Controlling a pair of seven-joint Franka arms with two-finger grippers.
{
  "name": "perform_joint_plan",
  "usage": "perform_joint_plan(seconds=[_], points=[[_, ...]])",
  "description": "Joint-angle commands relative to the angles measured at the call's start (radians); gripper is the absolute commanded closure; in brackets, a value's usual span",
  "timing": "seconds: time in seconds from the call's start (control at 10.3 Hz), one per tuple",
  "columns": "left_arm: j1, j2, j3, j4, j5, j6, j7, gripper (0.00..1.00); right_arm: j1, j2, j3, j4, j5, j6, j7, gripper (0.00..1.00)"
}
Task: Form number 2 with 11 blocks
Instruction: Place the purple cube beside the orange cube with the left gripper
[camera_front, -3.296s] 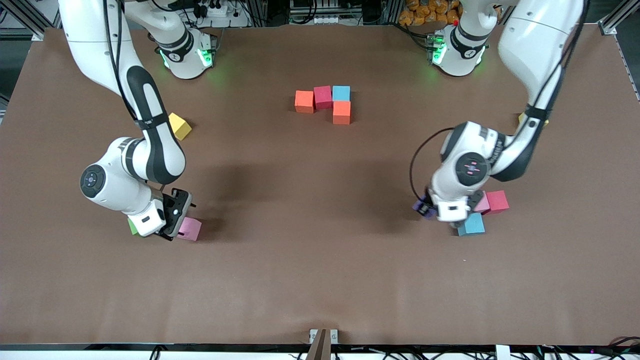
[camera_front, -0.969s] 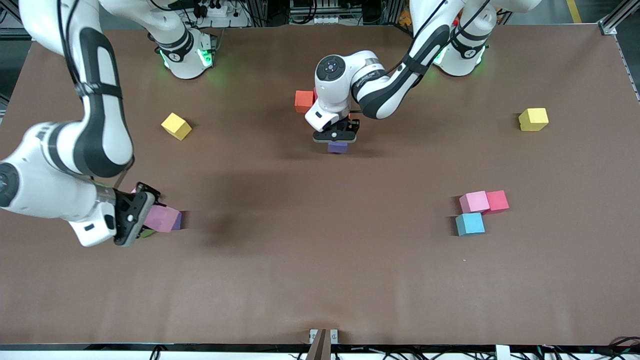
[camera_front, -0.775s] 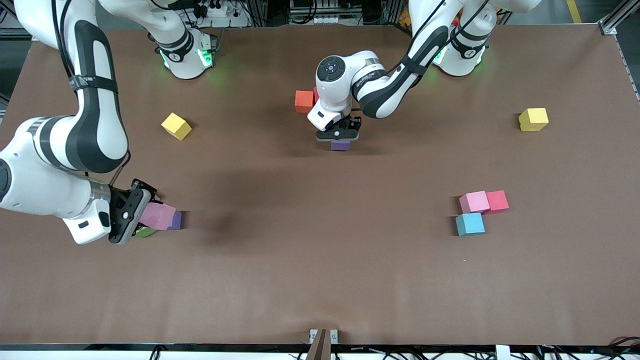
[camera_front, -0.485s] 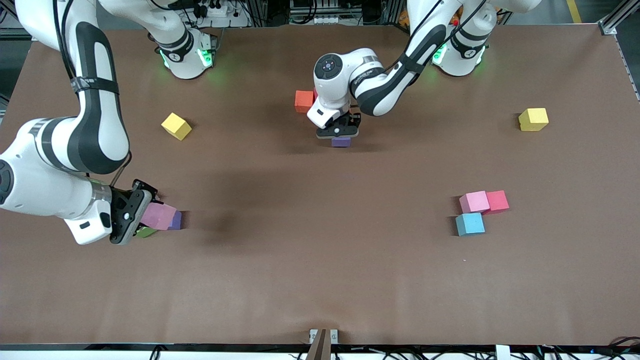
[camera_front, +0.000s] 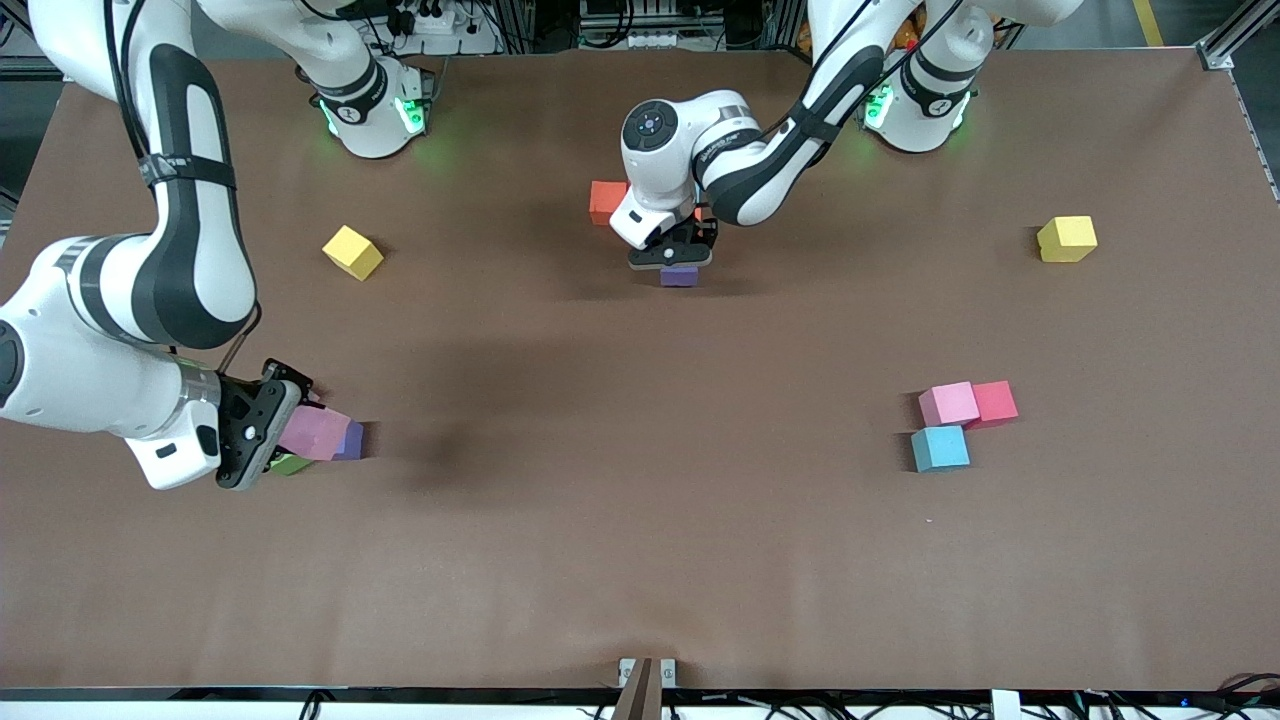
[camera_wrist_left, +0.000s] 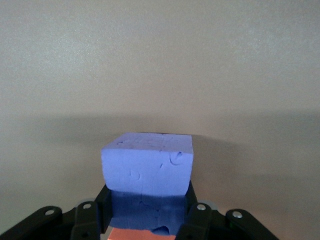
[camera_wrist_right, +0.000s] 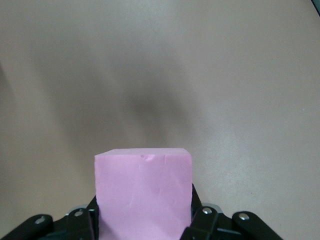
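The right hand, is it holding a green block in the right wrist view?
No, the right hand is shut on a pink block, whose pink top and front faces show between its fingers.

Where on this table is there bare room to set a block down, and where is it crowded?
Bare: the wide middle stretch between the pink block cluster and the right claw; also the whole strip nearest the front camera. Crowded: around the orange block, where the left claw holds a purple block.
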Motion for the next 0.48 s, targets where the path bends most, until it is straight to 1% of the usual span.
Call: perform_joint_plan(seconds=[0.0, 0.29, 0.39], points=[[-0.001, -0.005, -0.004, -0.005, 0.029, -0.010, -0.029, 0.93, -0.007, -0.001, 0.007, 0.006, -0.019, -0.008, 0.017, 0.89], [-0.007, -0.005, -0.004, -0.012, 0.029, -0.010, -0.029, 0.90, -0.007, 0.001, 0.007, 0.005, -0.017, -0.008, 0.017, 0.89], [-0.007, -0.002, -0.004, -0.014, 0.029, -0.010, -0.029, 0.87, -0.007, 0.001, 0.005, 0.006, -0.019, -0.008, 0.017, 0.89]])
